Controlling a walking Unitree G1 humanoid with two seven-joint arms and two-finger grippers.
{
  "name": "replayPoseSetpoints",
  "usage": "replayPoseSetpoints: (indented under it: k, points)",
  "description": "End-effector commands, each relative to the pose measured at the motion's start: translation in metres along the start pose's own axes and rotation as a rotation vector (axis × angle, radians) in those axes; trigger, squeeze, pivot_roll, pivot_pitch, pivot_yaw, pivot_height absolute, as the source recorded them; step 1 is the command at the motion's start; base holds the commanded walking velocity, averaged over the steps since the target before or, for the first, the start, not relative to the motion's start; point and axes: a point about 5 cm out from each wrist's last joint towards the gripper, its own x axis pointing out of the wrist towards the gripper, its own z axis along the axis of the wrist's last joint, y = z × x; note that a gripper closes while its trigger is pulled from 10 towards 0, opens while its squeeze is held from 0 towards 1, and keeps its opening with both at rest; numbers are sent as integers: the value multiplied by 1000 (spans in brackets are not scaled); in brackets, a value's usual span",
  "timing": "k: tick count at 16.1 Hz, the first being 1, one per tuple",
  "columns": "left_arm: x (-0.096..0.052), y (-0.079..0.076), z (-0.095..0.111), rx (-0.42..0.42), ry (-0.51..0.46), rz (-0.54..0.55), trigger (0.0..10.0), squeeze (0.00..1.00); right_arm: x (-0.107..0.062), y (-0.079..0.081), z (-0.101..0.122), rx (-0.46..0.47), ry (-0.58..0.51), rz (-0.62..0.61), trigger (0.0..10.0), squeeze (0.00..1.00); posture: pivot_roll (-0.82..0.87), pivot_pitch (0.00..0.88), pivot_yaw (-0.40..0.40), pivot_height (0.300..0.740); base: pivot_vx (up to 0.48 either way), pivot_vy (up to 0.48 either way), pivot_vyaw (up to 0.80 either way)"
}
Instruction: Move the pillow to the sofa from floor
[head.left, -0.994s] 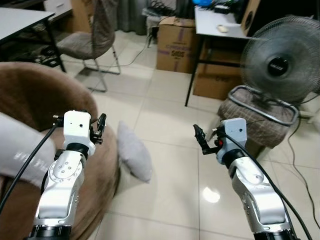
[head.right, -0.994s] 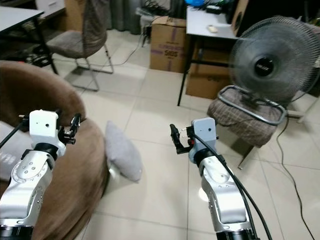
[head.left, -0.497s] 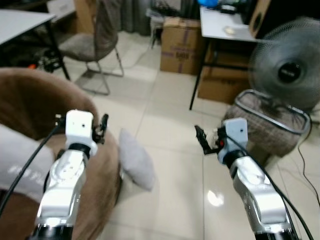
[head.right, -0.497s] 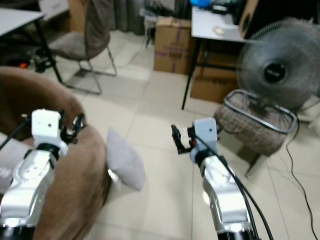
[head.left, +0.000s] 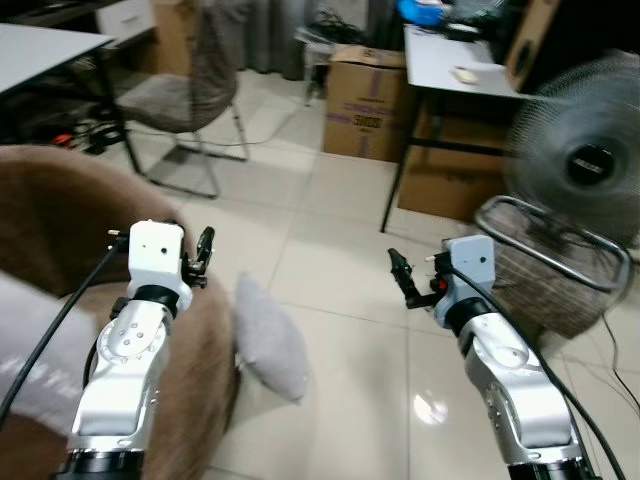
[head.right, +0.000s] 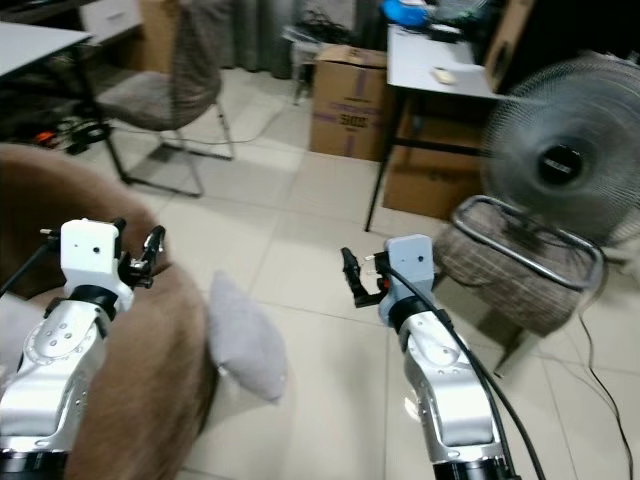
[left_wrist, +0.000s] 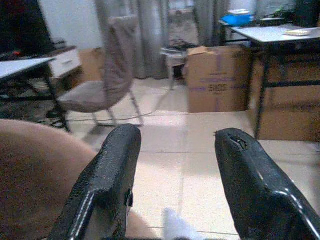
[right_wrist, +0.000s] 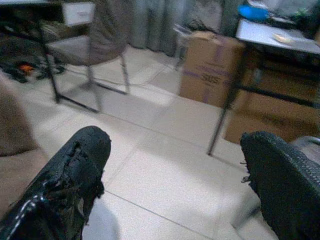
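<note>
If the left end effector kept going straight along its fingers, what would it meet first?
Probably nothing close: the left end effector, open, points over the brown sofa edge across bare floor toward the chair and cardboard box. Depth is unclear.

Grey pillow (head.left: 268, 338), brown sofa (head.left: 60, 215), pale tiled floor (head.left: 340, 260), brown cardboard box (head.left: 365, 98).

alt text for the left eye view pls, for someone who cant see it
A grey pillow lies on the tiled floor, leaning against a brown sofa, with the robot's two silver arms raised above it, left claw over the sofa edge and right claw over bare tile. Behind stand a chair, cardboard boxes, a desk and a fan.
</note>
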Motion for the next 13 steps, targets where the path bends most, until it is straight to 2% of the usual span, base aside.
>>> replayPoseSetpoints:
  k: [1,4,13]
  points:
    - [2,-1,5,18,-14,-11,10000,212,0,-2,2,3,-3,-9,10000,0,13,0,-25,740,368,0,0]
    - [2,0,5,21,-13,-14,10000,212,0,-1,1,28,-3,-15,10000,0,15,0,-24,740,372,0,0]
    - [5,-2,6,27,-11,-30,10000,216,0,-2,2,25,-3,-17,10000,0,9,0,-13,740,370,0,0]
